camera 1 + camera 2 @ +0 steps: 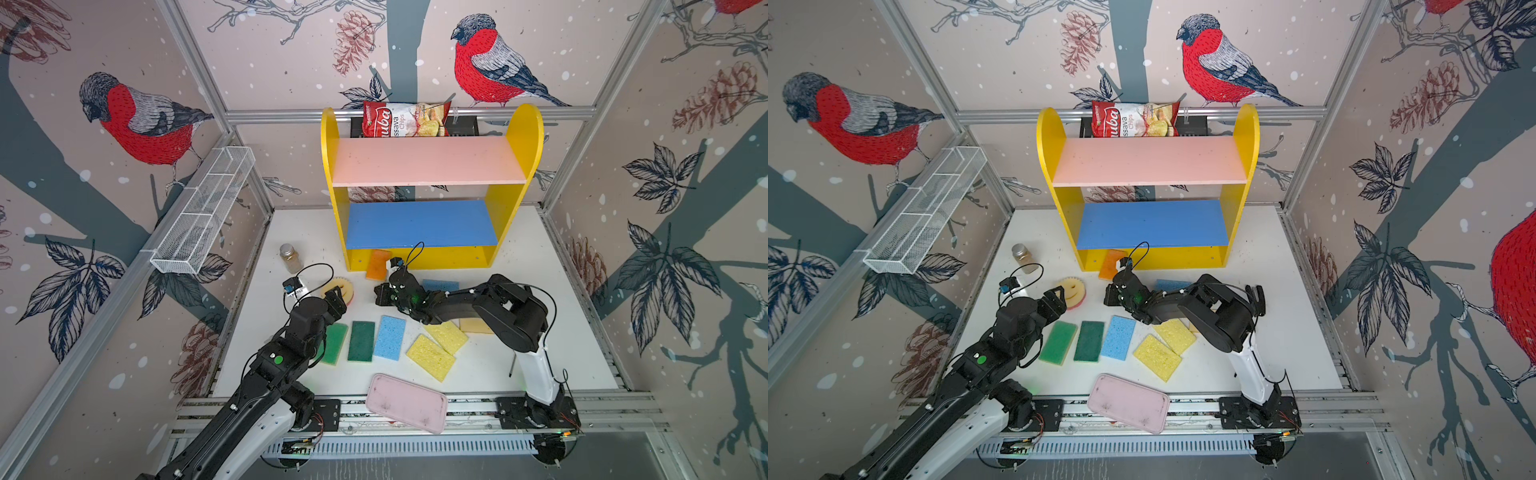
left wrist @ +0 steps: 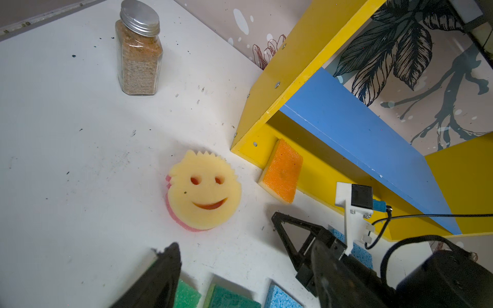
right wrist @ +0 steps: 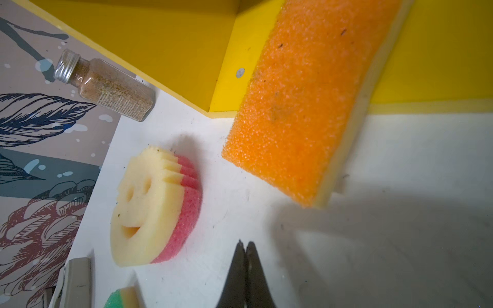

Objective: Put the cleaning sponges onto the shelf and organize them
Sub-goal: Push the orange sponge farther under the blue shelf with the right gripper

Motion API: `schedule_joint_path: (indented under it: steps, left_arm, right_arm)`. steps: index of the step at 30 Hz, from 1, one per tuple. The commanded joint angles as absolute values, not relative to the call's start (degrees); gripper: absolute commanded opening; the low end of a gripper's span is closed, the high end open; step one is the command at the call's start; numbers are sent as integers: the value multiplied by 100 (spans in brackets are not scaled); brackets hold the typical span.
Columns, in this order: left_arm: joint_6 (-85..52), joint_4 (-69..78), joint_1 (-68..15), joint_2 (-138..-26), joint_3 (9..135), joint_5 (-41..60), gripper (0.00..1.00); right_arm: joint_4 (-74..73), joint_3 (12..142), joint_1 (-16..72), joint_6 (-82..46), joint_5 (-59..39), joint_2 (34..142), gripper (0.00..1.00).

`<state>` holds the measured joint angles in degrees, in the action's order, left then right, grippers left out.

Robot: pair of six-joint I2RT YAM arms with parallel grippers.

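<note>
The shelf (image 1: 525,137) (image 1: 1246,137) stands at the back with its pink and blue boards bare. An orange sponge (image 1: 378,264) (image 2: 283,173) (image 3: 306,101) leans on the front edge of the shelf's yellow base, half on the table. My right gripper (image 1: 380,293) (image 3: 245,244) is shut and empty just in front of it. The smiley sponge (image 1: 1073,291) (image 2: 204,190) lies flat; my left gripper (image 1: 336,298) (image 2: 245,250) hovers open at its near side. Green (image 1: 334,343), dark green (image 1: 361,340), blue (image 1: 390,336), yellow (image 1: 430,356) and tan (image 1: 476,326) sponges lie on the table.
A spice jar (image 1: 291,257) stands left of the shelf. A pink tray (image 1: 406,402) overhangs the table's front edge. A white wire rack (image 1: 203,212) hangs on the left wall and a chips bag (image 1: 405,119) sits behind the shelf. Another blue sponge (image 1: 440,286) lies behind the right arm.
</note>
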<state>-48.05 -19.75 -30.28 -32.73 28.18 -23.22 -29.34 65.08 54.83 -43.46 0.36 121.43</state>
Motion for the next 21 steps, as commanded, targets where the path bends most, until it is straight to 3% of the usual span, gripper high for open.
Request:
schedule_joint_path:
  steps: [1, 12, 21]
  left_arm:
    - [-4869, -2065, -3012, -3218, 2799, -2501, 77]
    - [-4920, -1969, -3015, -3223, 2609, -2593, 76]
    - [-4966, -1944, -3011, -3251, 2469, -2575, 76]
  right_arm:
    - [-3319, 6526, 5385, -4483, 5, 12288, 0]
    - [-4732, 6414, 4909, -5359, -424, 12965, 1]
    - [-4580, 6578, 4860, -5450, -324, 13081, 2]
